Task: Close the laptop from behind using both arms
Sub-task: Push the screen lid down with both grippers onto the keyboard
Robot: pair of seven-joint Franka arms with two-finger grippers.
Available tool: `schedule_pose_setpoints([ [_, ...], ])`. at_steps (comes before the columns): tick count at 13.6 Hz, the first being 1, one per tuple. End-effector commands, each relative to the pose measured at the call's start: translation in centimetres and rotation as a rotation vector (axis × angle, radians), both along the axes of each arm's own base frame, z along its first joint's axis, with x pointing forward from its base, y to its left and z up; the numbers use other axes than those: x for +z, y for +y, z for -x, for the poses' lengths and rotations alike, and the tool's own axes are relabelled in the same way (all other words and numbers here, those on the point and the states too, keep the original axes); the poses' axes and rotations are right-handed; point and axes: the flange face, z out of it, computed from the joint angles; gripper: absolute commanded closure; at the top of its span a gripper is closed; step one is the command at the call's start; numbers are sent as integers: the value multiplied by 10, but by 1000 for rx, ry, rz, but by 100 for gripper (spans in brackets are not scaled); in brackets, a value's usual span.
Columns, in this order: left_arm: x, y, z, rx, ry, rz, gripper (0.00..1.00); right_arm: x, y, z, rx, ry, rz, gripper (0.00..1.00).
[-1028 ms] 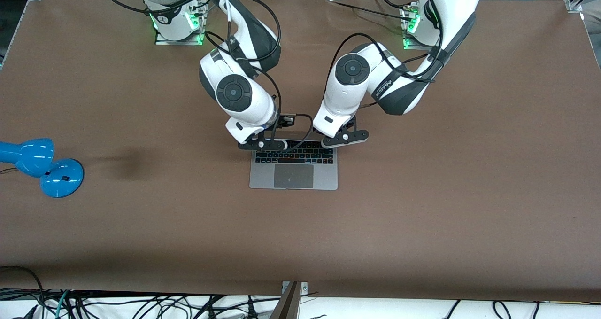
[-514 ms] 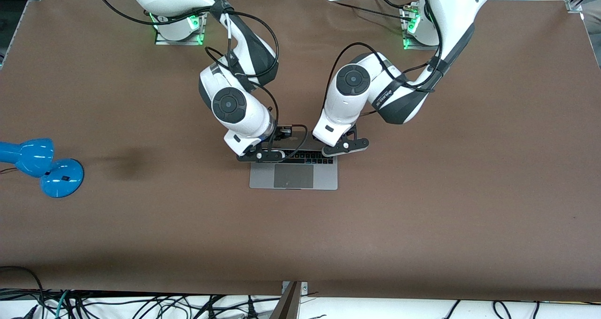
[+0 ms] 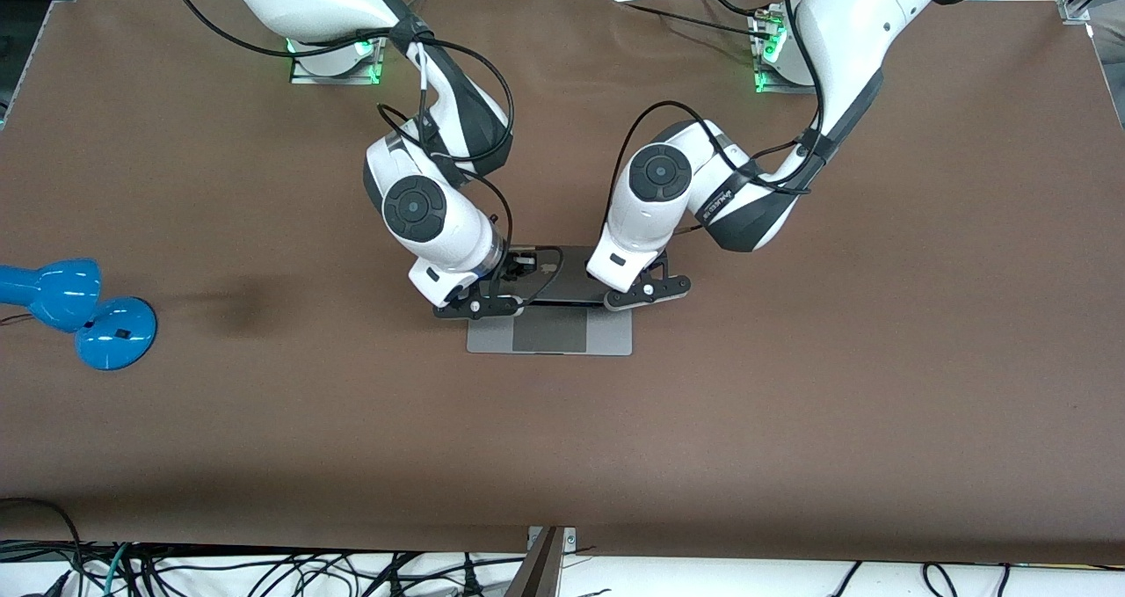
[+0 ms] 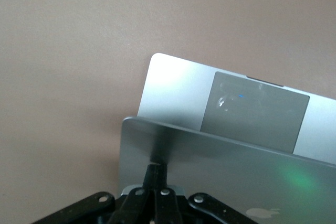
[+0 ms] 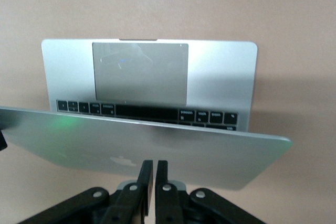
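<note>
**Lid past halfway, both grippers pushing from the hinge side**

The laptop [image 3: 549, 320] sits mid-table, roughly between the two arm bases and nearer the front camera than either; its base is flat on the brown table [image 3: 791, 421]. A second ago the front view showed the full keyboard with the trackpad; half a second ago only the lowest key rows; now the keys are hidden there under the tilted lid and only the trackpad [image 3: 549, 329] strip and palm rest show. So the lid has swung well down toward the front camera in that time, and both arms have come forward with it.

Left gripper [image 4: 156, 179]: fingers pressed together, holding nothing, tips resting on the lid's outer face near its corner toward the left arm's end. Right gripper [image 5: 152, 174]: also pressed together, holding nothing, tips against the lid's back just beside the logo [image 5: 119, 161]. In the right wrist view a row of keys is visible under the lid's edge, so a clear gap remains.

Judgement: closing is well along but not finished. The two contact points look fairly even, so the lid should come down without twist; the remaining push wants to be gentle, to avoid slamming it or sliding the base.

Blue desk lamp [image 3: 79, 311] stands well apart, toward the right arm's end.
</note>
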Motion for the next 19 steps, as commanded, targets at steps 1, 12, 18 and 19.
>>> schedule_pose_setpoints([
  [1,-8,-5,-13,15,-21,-7,100,-15,2,-4,28,-51,11,91],
  [12,-61,-2,-44,56,-51,-46,100,-59,1,-10,88,-92,37,91],
  [18,-79,-5,-46,65,-48,-54,100,-98,3,-17,108,-156,5,91],
  [19,-81,-6,-46,67,-51,-59,100,-99,2,-17,109,-155,7,91],
])
